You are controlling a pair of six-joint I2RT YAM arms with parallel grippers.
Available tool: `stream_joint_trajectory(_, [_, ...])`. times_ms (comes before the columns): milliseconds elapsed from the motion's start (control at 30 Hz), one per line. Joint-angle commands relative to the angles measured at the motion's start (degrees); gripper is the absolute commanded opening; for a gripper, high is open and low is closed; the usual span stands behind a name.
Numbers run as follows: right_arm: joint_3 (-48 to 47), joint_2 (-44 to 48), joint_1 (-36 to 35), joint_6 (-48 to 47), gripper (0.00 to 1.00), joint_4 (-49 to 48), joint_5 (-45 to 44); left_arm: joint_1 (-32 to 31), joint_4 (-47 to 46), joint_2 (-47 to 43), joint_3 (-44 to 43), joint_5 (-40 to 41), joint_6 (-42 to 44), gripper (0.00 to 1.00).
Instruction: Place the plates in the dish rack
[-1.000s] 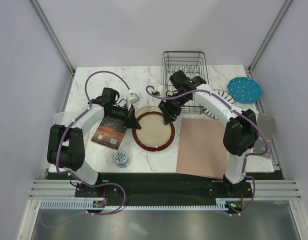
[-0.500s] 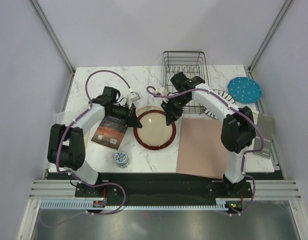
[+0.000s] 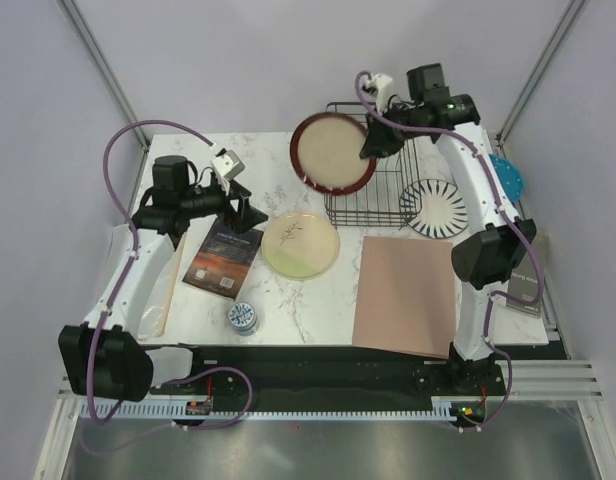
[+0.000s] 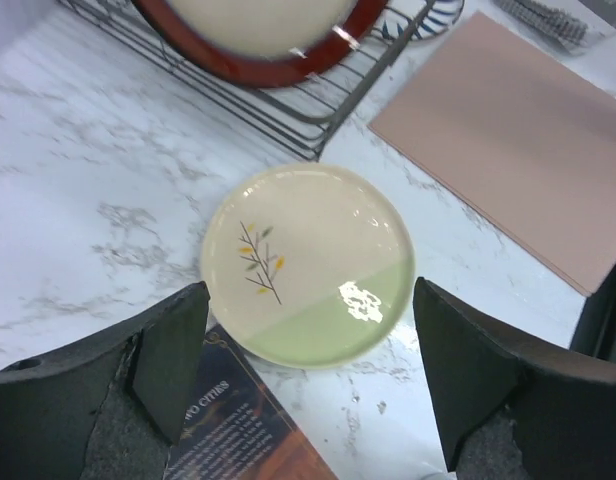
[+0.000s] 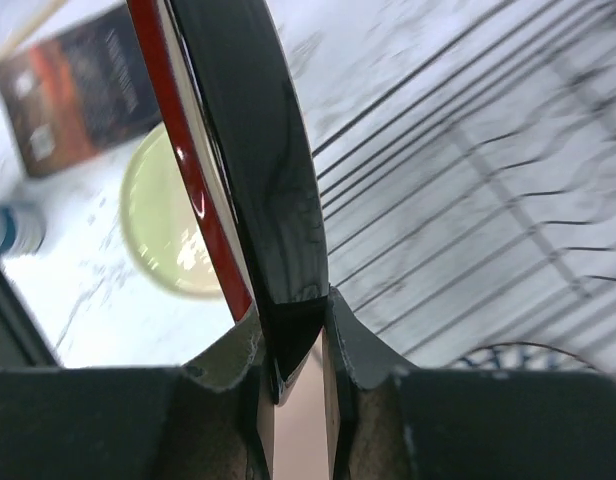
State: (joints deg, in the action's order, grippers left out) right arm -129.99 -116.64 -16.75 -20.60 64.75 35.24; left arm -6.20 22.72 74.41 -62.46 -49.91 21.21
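The right gripper (image 5: 293, 345) is pinching the red-rimmed plate (image 3: 333, 152) by its edge over the rack (image 3: 388, 205), risking slippage; the left gripper (image 4: 308, 335) is standing open.

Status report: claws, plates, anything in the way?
Right claw shut on red-rimmed plate, held up at left edge of rack. Left claw open above sprig plate on table. Nothing seen blocking.

Pale lilac-grey walls (image 3: 288, 60) across top and both sides, slanting aluminium posts (image 3: 105, 75) at upper left and upper right, white marble-patterned table (image 3: 308, 305) at centre, brushed metal sheet (image 3: 318, 450) along the bottom edge, soft even light
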Motion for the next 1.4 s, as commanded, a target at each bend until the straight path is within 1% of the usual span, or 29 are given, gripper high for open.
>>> stream_joint_trajectory(0, [-7.6,1.6,3.0,15.4,0.00,-12.9,-2.9,-0.2,-3.2,-3.9,-1.5,5.3,-2.2,0.89])
stream_joint_trajectory(33, [-5.9,2.5,3.4,17.6,0.00,-16.7,-5.4,-0.2,-3.5,-3.6,-1.5,5.3,-2.8,0.89])
stream_joint_trajectory(67, [-1.4,5.0,3.5,19.4,0.00,-20.7,-10.7,-0.2,-3.7,-2.6,-1.6,5.3,-4.1,0.89])
stream_joint_trajectory(100, [1.1,6.1,3.5,22.0,0.00,-28.5,-13.8,-0.2,-3.9,-2.2,-2.0,4.7,-4.8,0.89])
stream_joint_trajectory(133, [3.3,7.2,3.5,22.8,0.00,-32.1,-16.2,-0.2,-4.8,-1.7,-2.1,4.6,-5.6,0.89])
stream_joint_trajectory(167, [7.1,8.9,3.5,24.0,0.00,-35.5,-25.1,-0.2,-5.4,-1.4,-2.3,4.6,-7.4,0.88])
stream_joint_trajectory(200, [8.3,9.4,2.4,25.2,0.00,-41.1,-31.2,-0.2,-6.3,-0.8,-2.3,4.7,-8.2,0.88])
stream_joint_trajectory(233, [8.9,9.5,1.2,25.0,0.00,-42.8,-38.2,-0.2,-7.8,-0.6,-2.2,4.7,-8.9,0.88])
stream_joint_trajectory(267, [8.4,8.5,-0.1,24.6,0.00,-43.8,-47.0,-0.2,-8.8,-0.5,-2.0,4.8,-10.2,0.88])
stream_joint_trajectory(300, [7.9,7.9,-2.4,23.9,0.00,-46.1,-59.5,-0.2,-9.7,-0.6,-1.4,4.8,-10.7,0.88])
stream_joint_trajectory(333, [7.4,7.0,-3.0,21.1,0.00,-47.0,-63.4,-0.2,-11.2,-0.6,-1.0,4.9,-11.3,0.88])
stream_joint_trajectory(367, [5.8,5.4,-3.4,21.0,0.00,-47.8,-65.9,-0.2,-11.7,-0.5,-0.4,4.8,-11.8,0.88])
stream_joint_trajectory(400, [4.8,4.5,-3.3,21.0,0.00,-47.7,-70.2,-0.2,-12.1,-0.3,0.0,4.6,-12.0,0.88])
stream_joint_trajectory(600, [2.6,0.8,-3.3,17.0,0.00,-48.4,-76.5,-0.2,-13.3,0.2,1.7,4.3,-12.0,0.88])
stream_joint_trajectory(633, [1.9,-0.3,-3.3,16.5,0.00,-48.1,-79.1,-0.2,-13.3,0.6,1.7,4.3,-11.9,0.88])
stream_joint_trajectory(700, [1.1,-1.4,-3.2,16.6,0.00,-45.5,-80.0,-0.2,-13.2,0.6,1.8,3.8,-12.0,0.88])
stream_joint_trajectory(767, [0.8,-2.5,-3.3,17.8,0.00,-42.8,-79.5,-0.2,-13.4,1.1,1.7,3.4,-12.0,0.88])
stream_joint_trajectory(867, [0.9,-3.6,-3.2,18.6,0.00,-41.3,-79.4,-0.1,-13.4,2.0,1.5,3.3,-12.0,0.88])
stream_joint_trajectory(1200, [-0.6,-7.7,-2.8,19.1,0.00,-40.7,-79.2,-0.1,-13.3,3.7,1.1,3.2,-12.2,0.88])
stream_joint_trajectory(1333, [-0.8,-9.7,-2.2,20.5,0.00,-39.4,-78.8,-0.1,-13.2,3.8,1.1,3.2,-12.3,0.88])
stream_joint_trajectory(1367, [-1.0,-10.0,-1.9,22.2,0.00,-38.6,-78.7,-0.1,-13.3,3.8,1.1,3.3,-12.5,0.88])
